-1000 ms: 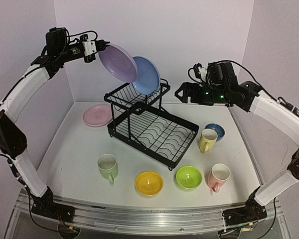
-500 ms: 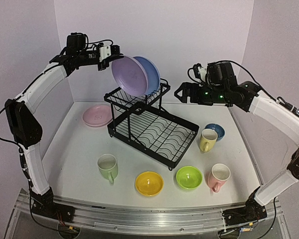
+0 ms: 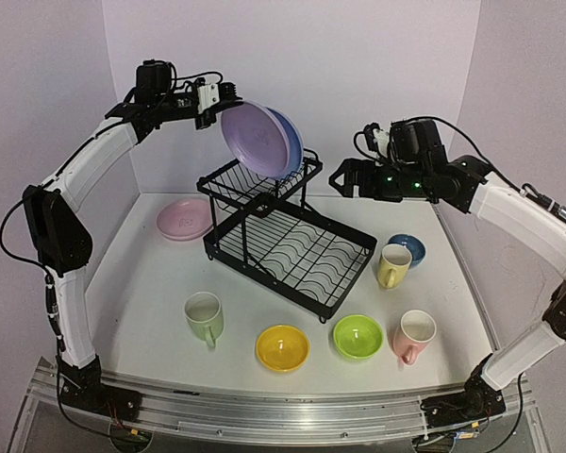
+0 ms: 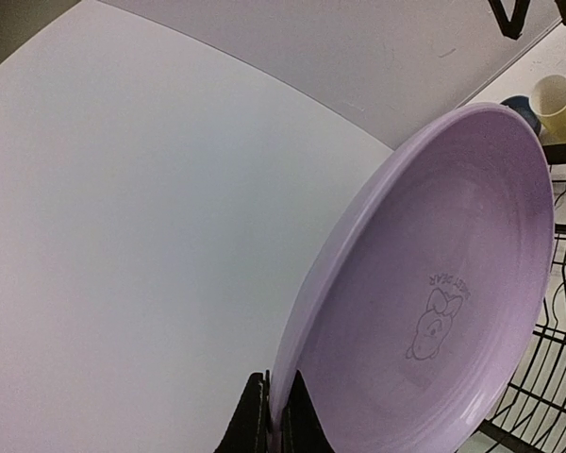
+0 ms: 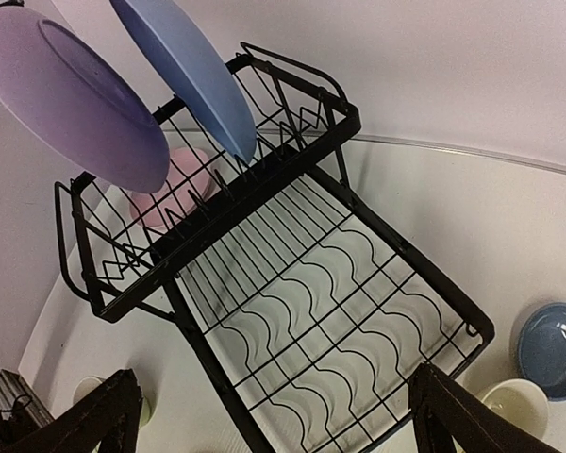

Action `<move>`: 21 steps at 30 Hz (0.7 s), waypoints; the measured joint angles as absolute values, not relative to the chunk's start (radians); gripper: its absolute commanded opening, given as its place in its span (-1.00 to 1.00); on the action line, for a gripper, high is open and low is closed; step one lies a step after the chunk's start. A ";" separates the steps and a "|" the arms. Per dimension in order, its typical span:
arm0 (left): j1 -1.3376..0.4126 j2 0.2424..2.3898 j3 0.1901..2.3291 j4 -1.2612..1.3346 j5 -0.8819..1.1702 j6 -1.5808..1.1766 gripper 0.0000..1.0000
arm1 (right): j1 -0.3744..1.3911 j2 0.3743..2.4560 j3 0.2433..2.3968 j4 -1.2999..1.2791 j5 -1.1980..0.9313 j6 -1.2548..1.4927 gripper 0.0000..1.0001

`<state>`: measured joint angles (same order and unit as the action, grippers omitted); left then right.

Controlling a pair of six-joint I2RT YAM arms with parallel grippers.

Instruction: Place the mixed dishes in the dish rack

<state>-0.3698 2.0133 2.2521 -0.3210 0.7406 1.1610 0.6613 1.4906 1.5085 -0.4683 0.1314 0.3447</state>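
Two plates crowd the dish rack's [image 3: 292, 247] upper shelf [image 3: 228, 185]. The lavender plate [image 3: 253, 140] hangs tilted on edge just at 9 o'clock of the standing blue plate [image 5: 184, 71], with little gap between them. Its smooth face carries a small cartoon print. The left gripper [image 3: 223, 100] is clamped on its rim. The right gripper [image 3: 344, 179] hovers at the rack's 3 o'clock, jaws spread wide and empty.

No legible text. Round lavender glazed plate [image 4: 396, 283] carries a small cartoon figure [image 4: 434, 326]; lettering above it too faint to read.
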 measured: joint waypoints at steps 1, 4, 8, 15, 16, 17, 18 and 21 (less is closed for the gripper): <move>-0.370 2.015 2.253 -0.319 0.741 1.163 -1.00 | 0.661 1.491 1.508 -0.468 0.131 0.345 0.92; -0.370 2.017 2.254 -0.317 0.742 1.175 -1.00 | 0.661 1.491 1.507 -0.467 0.131 0.345 0.92; -0.371 2.019 2.254 -0.317 0.744 1.188 -1.00 | 0.661 1.491 1.507 -0.467 0.131 0.345 0.92; -0.374 2.030 2.254 -0.317 0.754 1.220 -1.00 | 0.661 1.491 1.501 -0.465 0.132 0.345 0.92; -0.374 2.035 2.254 -0.317 0.754 1.226 -1.00 | 0.661 1.491 1.499 -0.464 0.132 0.345 0.93; -0.375 2.039 2.254 -0.318 0.754 1.231 -1.00 | 0.661 1.491 1.498 -0.464 0.132 0.345 0.93; -0.376 2.044 2.253 -0.318 0.753 1.234 -1.00 | 0.661 1.491 1.496 -0.464 0.132 0.345 0.93; -0.380 2.050 2.247 -0.319 0.747 1.240 -1.00 | 0.661 1.491 1.492 -0.465 0.132 0.345 0.93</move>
<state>-0.3799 2.0503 2.2473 -0.3190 0.7467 1.2398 0.6613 1.4906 1.4915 -0.4647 0.1322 0.3447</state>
